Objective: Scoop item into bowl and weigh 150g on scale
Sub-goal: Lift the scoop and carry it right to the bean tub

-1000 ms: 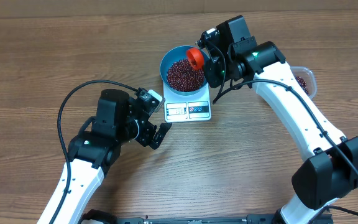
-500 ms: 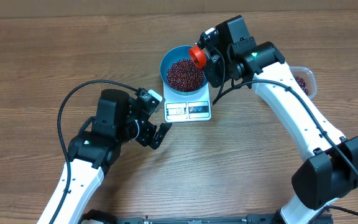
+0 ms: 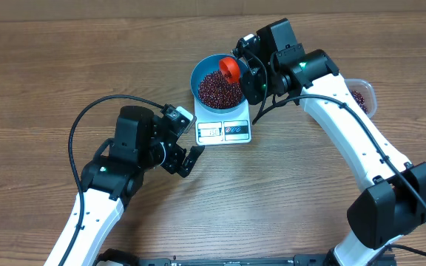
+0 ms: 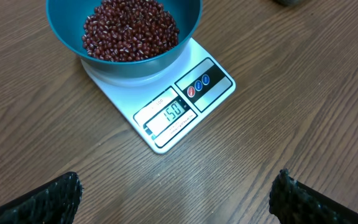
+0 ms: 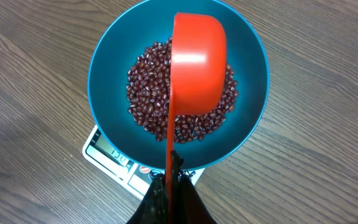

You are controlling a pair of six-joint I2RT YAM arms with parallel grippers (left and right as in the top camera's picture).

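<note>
Left gripper (image 3: 189, 159) spread wide, empty, high over table (image 3: 43, 66). Scale (image 4: 194, 84) just ahead of it, display read 150. Blue bowl (image 4: 62, 25) sat on scale, beans (image 4: 129, 28) heaped inside. Right gripper (image 5: 169, 186) clamped on orange scoop (image 5: 197, 56) handle, cup tilted above beans. Clear container (image 3: 364, 96) well right of it.
</note>
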